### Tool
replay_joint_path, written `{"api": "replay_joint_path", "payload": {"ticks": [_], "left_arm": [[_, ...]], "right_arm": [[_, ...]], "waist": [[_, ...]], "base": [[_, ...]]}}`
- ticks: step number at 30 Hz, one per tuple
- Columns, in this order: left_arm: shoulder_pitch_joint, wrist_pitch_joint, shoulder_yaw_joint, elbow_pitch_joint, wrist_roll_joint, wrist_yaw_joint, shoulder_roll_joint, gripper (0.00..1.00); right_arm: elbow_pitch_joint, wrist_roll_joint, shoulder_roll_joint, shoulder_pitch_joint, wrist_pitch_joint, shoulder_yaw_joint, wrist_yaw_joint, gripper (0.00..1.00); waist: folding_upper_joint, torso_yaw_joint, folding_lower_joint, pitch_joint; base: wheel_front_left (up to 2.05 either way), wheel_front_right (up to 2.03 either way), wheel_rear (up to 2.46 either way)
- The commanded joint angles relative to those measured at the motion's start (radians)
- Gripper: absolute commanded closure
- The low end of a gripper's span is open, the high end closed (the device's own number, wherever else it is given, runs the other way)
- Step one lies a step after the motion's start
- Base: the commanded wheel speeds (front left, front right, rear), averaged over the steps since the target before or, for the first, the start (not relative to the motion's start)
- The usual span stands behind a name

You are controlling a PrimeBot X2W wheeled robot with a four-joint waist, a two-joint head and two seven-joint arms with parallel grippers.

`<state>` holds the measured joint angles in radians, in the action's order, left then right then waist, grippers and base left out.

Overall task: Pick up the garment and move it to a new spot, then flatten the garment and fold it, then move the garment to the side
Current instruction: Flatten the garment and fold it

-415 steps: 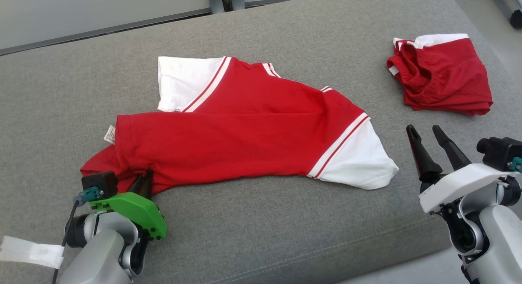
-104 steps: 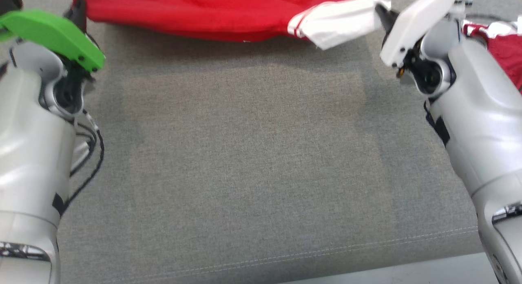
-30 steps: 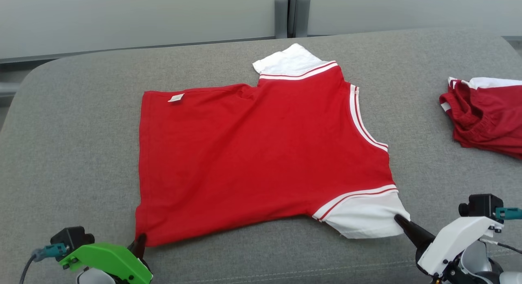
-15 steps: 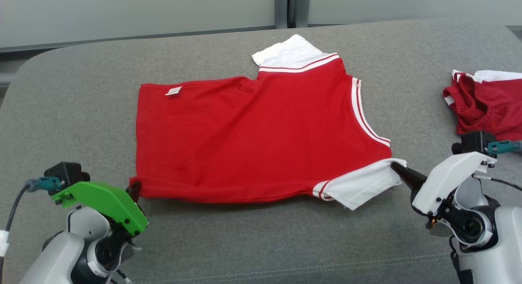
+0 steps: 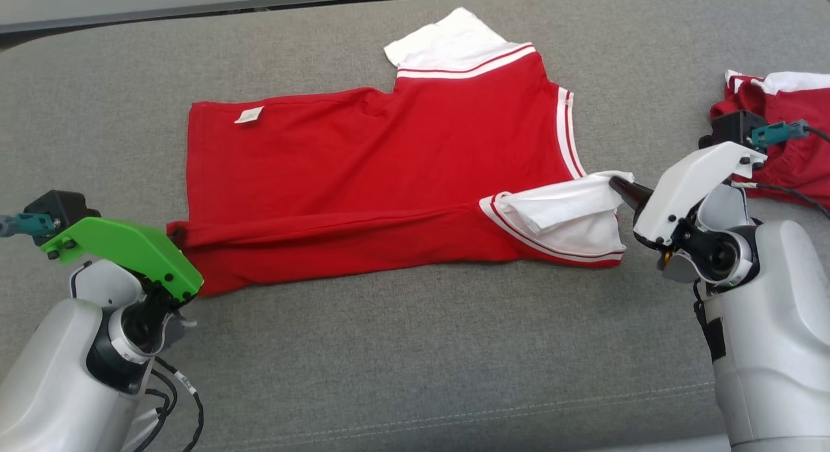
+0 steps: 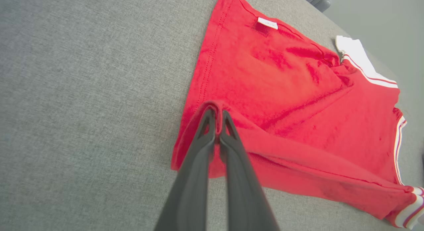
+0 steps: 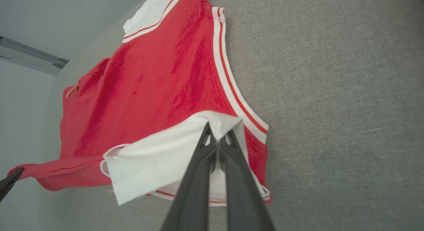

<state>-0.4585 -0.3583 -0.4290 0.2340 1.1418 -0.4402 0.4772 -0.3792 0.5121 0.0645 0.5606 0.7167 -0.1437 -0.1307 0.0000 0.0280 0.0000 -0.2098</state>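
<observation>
Left gripper (image 6: 217, 113) pinching the hem corner (image 6: 212, 103), right gripper (image 7: 217, 140) the white sleeve (image 5: 557, 209), we hold the near edge of the red, white-sleeved jersey shirt (image 5: 389, 160) raised, apparently for folding.

Lab-like room: grey upholstered bench (image 5: 389, 348), plain grey wall panels (image 6: 381, 19).

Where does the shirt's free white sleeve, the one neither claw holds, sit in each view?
Head view: free white sleeve at top centre, at the far edge of the red shirt.
Left wrist view: sleeve at upper right.
Right wrist view: sleeve at top edge, left of centre.
Shared landmark: the striped neckline, starting beside that sleeve.
</observation>
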Motion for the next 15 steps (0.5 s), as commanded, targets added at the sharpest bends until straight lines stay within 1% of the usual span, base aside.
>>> {"api": "replay_joint_path", "payload": {"ticks": [1, 5, 11, 12, 13, 14, 15], "left_arm": [[-0.024, -0.002, -0.004, 0.014, -0.008, 0.004, -0.002, 1.0], [-0.06, -0.017, -0.029, 0.046, -0.026, 0.018, -0.002, 1.0], [-0.111, -0.037, -0.067, 0.091, -0.056, 0.033, -0.007, 1.0], [-0.12, -0.044, -0.076, 0.099, -0.061, 0.036, -0.007, 0.9], [-0.12, -0.044, -0.076, 0.099, -0.061, 0.036, -0.007, 0.9], [-0.127, -0.054, -0.084, 0.108, -0.064, 0.037, -0.006, 0.75], [-0.136, -0.063, -0.093, 0.115, -0.069, 0.043, -0.003, 0.54]], "right_arm": [[-0.031, -0.015, 0.003, 0.026, -0.01, 0.003, 0.0, 1.0], [-0.129, -0.046, 0.009, 0.087, -0.033, 0.014, 0.0, 1.0], [-0.245, -0.073, 0.019, 0.157, -0.068, 0.034, 0.0, 1.0], [-0.262, -0.075, 0.018, 0.167, -0.073, 0.038, 0.0, 1.0], [-0.262, -0.075, 0.018, 0.167, -0.073, 0.038, 0.0, 1.0], [-0.279, -0.077, 0.018, 0.178, -0.08, 0.041, 0.0, 0.77], [-0.294, -0.082, 0.018, 0.188, -0.085, 0.044, 0.0, 0.58]], "waist": [[0.0, 0.009, 0.0, -0.026], [0.0, 0.005, 0.0, -0.047], [0.0, -0.002, 0.0, -0.063], [0.0, -0.003, 0.0, -0.065], [0.0, -0.003, 0.0, -0.065], [0.0, -0.003, 0.0, -0.066], [0.0, -0.003, 0.0, -0.067]], "base": [[0.0, 0.0, 0.0], [0.0, 0.0, 0.0], [0.0, 0.0, 0.0], [0.0, 0.0, 0.0], [0.0, 0.0, 0.0], [0.0, 0.0, 0.0], [0.0, 0.0, 0.0]]}}
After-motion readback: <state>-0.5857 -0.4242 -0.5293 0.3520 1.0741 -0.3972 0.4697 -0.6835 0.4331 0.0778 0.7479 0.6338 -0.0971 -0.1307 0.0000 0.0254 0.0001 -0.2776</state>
